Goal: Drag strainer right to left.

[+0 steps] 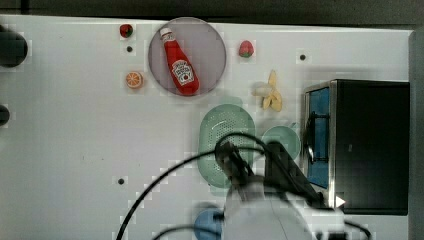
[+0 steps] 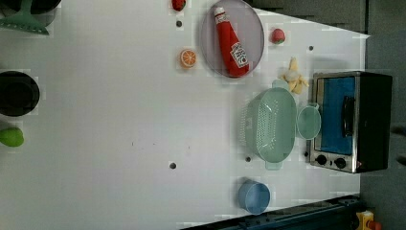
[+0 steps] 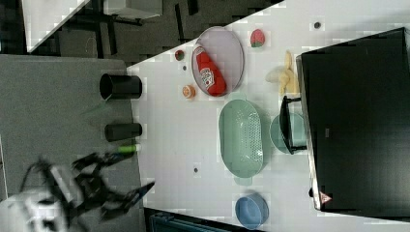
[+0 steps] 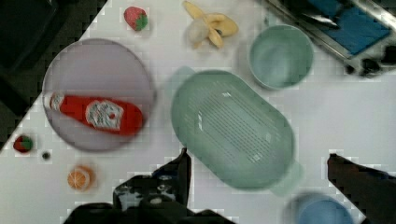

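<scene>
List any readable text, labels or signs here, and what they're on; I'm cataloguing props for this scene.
Ketchup bottle on the plate: a white label with dark print, too blurred to read.
Toaster oven: a small red and white triangular warning sign near one corner; nothing on it is legible.
Nothing else carries legible text.

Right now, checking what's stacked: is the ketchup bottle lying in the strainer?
No, the ketchup bottle lies on the plate, apart from the strainer.
</scene>
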Tool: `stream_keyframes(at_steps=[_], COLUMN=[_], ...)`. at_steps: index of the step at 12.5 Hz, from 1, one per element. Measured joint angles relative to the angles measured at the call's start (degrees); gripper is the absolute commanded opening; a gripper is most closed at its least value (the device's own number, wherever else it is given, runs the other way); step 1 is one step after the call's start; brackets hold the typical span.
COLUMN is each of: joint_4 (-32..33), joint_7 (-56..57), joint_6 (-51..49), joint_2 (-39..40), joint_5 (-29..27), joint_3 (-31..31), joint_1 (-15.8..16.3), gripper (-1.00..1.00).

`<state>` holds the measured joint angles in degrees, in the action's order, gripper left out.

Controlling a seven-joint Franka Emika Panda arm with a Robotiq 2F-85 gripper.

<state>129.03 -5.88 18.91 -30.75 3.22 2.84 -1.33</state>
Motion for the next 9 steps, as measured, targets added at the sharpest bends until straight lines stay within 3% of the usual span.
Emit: stream_keyframes(at_steps=[5, 9], joint_4=[14.2, 14.9], joint_7=[-9.1, -20.8], joint_6=[18.5, 30.6], joint_2=[20.5, 34.9], joint_5=[-0.8, -0.7], joint_3=[0.0, -1.5], joint_1=[0.2, 0.6], gripper=[1.00, 1.00])
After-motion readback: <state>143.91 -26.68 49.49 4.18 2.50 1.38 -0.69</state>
